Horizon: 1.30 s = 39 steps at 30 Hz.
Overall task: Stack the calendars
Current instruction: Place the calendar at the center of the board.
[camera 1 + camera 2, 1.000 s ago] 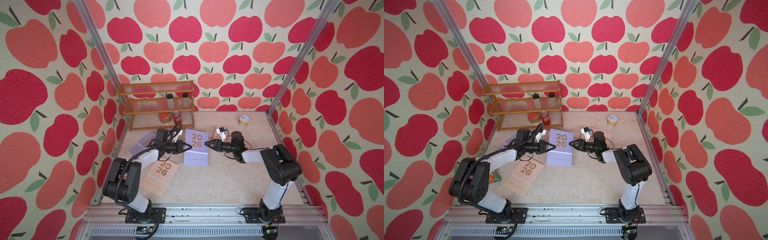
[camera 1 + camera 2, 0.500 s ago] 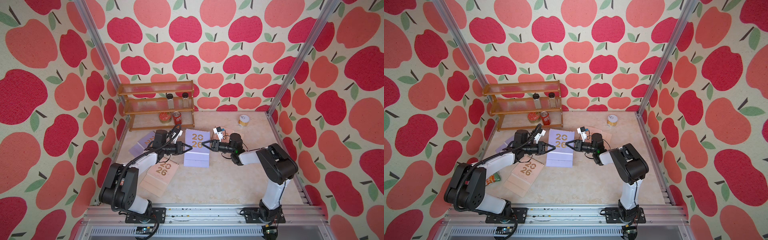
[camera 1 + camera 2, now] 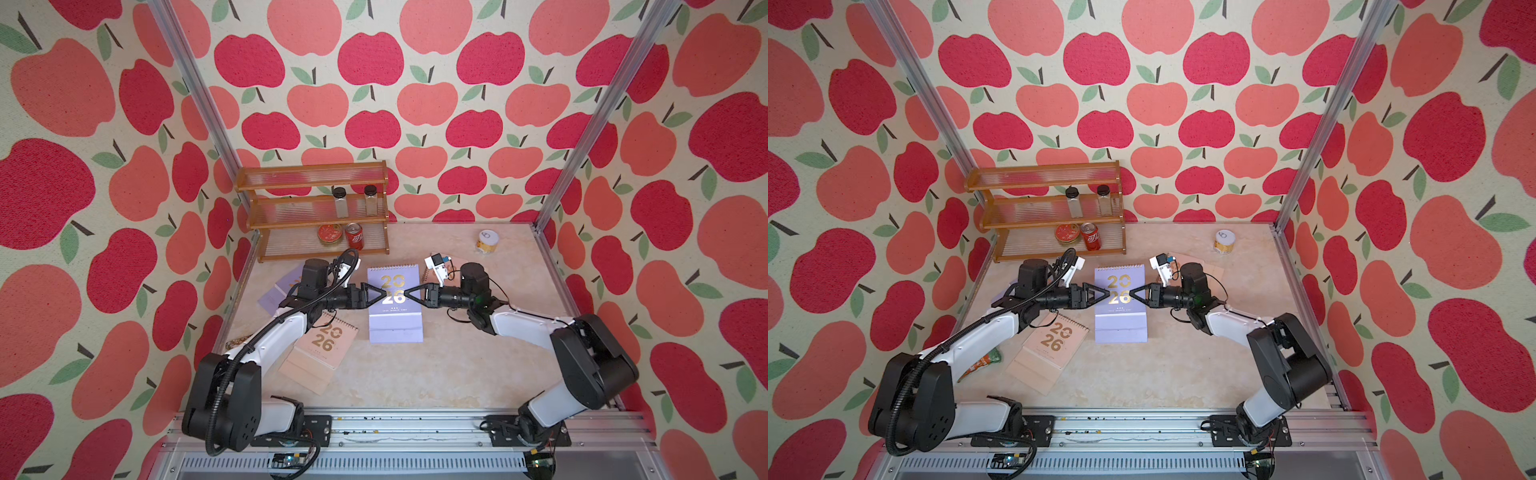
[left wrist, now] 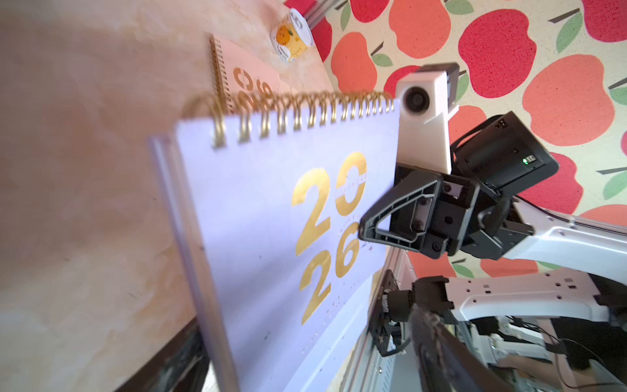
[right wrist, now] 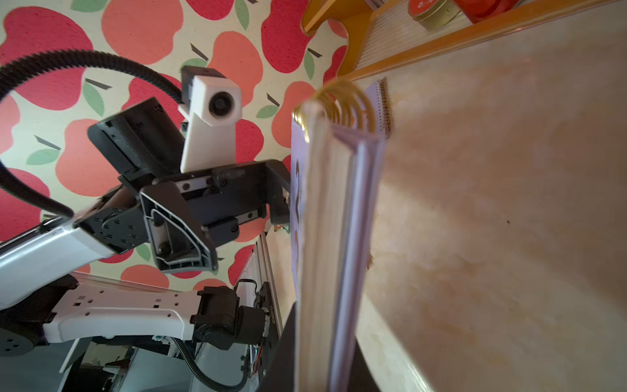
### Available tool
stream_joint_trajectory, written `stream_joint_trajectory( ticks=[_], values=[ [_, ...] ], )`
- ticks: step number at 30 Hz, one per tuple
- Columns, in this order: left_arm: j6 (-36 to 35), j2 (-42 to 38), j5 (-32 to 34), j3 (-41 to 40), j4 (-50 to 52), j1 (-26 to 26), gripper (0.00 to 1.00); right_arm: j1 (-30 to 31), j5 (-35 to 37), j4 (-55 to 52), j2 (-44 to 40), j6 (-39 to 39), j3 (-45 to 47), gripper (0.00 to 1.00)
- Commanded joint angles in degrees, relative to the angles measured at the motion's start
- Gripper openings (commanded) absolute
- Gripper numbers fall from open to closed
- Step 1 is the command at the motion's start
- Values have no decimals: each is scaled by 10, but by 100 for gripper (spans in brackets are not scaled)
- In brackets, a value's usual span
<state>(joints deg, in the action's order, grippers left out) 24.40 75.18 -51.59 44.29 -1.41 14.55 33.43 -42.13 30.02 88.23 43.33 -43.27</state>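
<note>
**Lavender calendar hanging on the right gripper alone**

I'm seeing the lavender calendar (image 3: pixel 394 316) hanging over mid-table. As far as I can judge it is raised off the table (image 3: pixel 457 365), cover up, spiral on the far side. The right gripper (image 3: pixel 407 293) is pinching its right edge, level with the gold digits. In the right wrist view the page block is running straight in between the jaws. An edge grip makes sense here, since a flat thing is giving nothing to grab from above.

The left gripper (image 3: pixel 383 293) is pointing at the opposite edge with its fingers (image 5: pixel 176 234) spread wide. As I'm reading it, it is gripping nothing, so one arm is taking the load and the two aren't fighting over it.

Nothing is stacked yet:
- A peach calendar (image 3: pixel 320 345) is lying near-left, partly under the left arm (image 3: pixel 282 332).
- A second lavender one (image 3: pixel 272 293) is lying far-left beneath that same arm.
- Another peach one (image 4: pixel 251 81) is lying far-right, behind the right gripper.

I'm reckoning the held one is going onto one of those, but I can't tell which.
</note>
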Motion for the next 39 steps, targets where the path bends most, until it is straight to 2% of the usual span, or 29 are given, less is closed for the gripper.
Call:
stream_joint_trajectory(
  ticks=[1, 4, 8, 15, 20, 29, 34, 35, 39],
  values=[
    [-29, -37, 69, 18, 41, -19, 92, -1, 53, -227, -43, -96, -16, 0],
    [-36, -67, 131, 19, 61, -31, 95, 0, 62, -268, -58, -94, 0, 0],
    [-45, -92, 192, 29, 83, -37, 98, 2, 77, -261, -55, -66, 44, 0],
    [-53, -103, 209, 38, 95, -40, 100, 8, 111, -242, -31, -42, 80, 0],
    [-52, -103, 208, 43, 100, -39, 100, 10, 140, -271, 0, -49, 75, 0],
    [-53, -108, 225, 45, 111, -40, 100, 9, 200, -330, 3, -69, 58, 44],
    [-53, -106, 231, 49, 119, -40, 100, 8, 238, -407, -10, -99, 23, 61],
    [-54, -105, 233, 49, 118, -40, 100, 5, 253, -429, -18, -107, 16, 68],
    [-56, -94, 237, 53, 116, -36, 100, -46, 288, -483, -72, -138, 10, 86]
  ],
)
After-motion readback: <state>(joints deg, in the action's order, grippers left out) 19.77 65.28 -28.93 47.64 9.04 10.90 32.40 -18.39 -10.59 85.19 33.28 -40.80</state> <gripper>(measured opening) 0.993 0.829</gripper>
